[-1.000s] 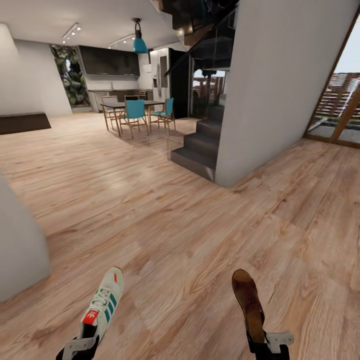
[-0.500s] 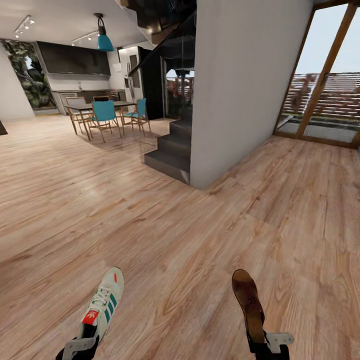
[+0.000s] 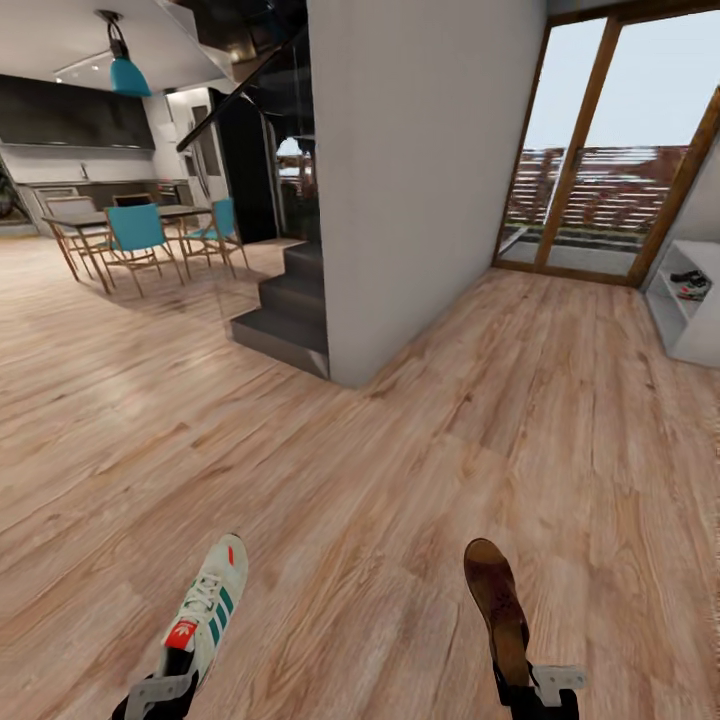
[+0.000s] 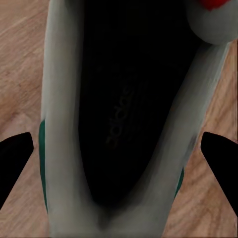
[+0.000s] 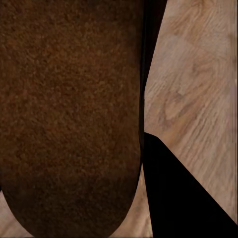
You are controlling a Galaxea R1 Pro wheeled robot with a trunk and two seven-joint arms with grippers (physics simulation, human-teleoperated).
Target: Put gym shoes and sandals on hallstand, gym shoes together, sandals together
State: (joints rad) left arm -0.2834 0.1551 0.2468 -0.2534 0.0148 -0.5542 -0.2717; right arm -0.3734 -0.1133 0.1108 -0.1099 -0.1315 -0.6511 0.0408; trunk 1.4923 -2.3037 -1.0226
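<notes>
Open room: the corridor floor (image 3: 400,470) of light-brown wood-grain planks spreads wide ahead, bare between the robot and the far glazing.
Edges: a grey wall block (image 3: 420,170) stands at centre, with dark stairs (image 3: 285,310) at its left foot; tall wood-framed glass doors (image 3: 600,150) close the far right.
Far left: a dining table with teal chairs (image 3: 135,235) under a teal pendant lamp (image 3: 130,75), well apart from the arms.
Gym shoe: one white lace-up sneaker (image 3: 208,605) with green side stripes and a red-orange tongue patch, held heel-first at the lower left, toe pointing forward; in the left wrist view its dark insole and pale collar (image 4: 124,124) lie between the two black fingers.
Left end effector (image 3: 160,690): clamped on the gym shoe at its heel end.
Sandal: one flat dark-brown sandal (image 3: 497,605), long and narrow, toe forward, held at the lower right; in the right wrist view its brown footbed (image 5: 69,114) is seen close up, with one black finger (image 5: 183,198) beside it.
Right end effector (image 3: 540,685): gripping the sandal at its heel end.
Hallstand: a light-grey shelf unit (image 3: 690,310) at the far right edge — partly cut off.
Hallstand contents: footwear (image 3: 690,283) sits on an open shelf — too small to tell which kind.
</notes>
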